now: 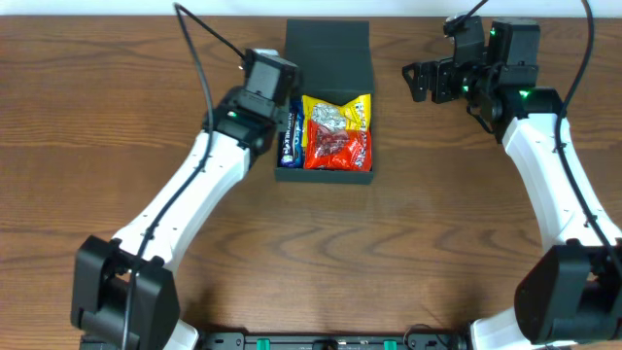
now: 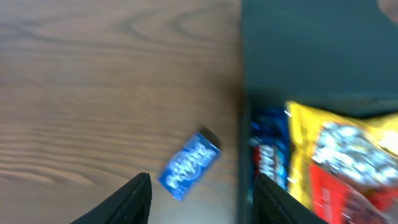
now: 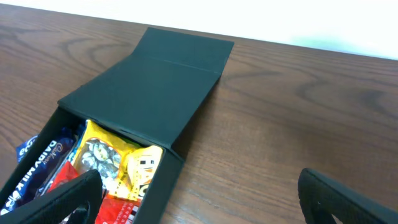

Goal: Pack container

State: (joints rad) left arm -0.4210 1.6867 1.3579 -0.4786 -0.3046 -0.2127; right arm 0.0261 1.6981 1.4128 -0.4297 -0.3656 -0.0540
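Hovering at the container's (image 1: 325, 178) 9 o'clock wall, the left end effector (image 2: 204, 200) hangs open and empty. One of its fingers (image 2: 138, 200) is over the surface (image 1: 117, 117) and the other appears to be over the box's edge. A small blue packet (image 2: 189, 165) lies on the wood just ahead of it, outside that wall and just beside it. This reads as a lineup for a pick, since the packet is the one snack seen outside the box and the spread looks wide enough to take it. The packet lies askew to the fingers and close to the wall, so I judge that a shift toward 9 o'clock and a turn of the wrist are needed before closing. In the overhead view the container sits near the surface's 12 o'clock edge, between the arms. Its lid (image 1: 328, 44) is folded flat back toward 12 o'clock, which leaves the mouth free for drops from above. Inside, a yellow-and-red bag (image 1: 336, 131) fills the middle and the 3 o'clock side, and a dark blue bar (image 1: 289, 141) stands along the 9 o'clock wall. The right end effector (image 1: 420, 83) is likewise spread and empty, well apart at the container's 3 o'clock, probably to keep out of the left arm's way.
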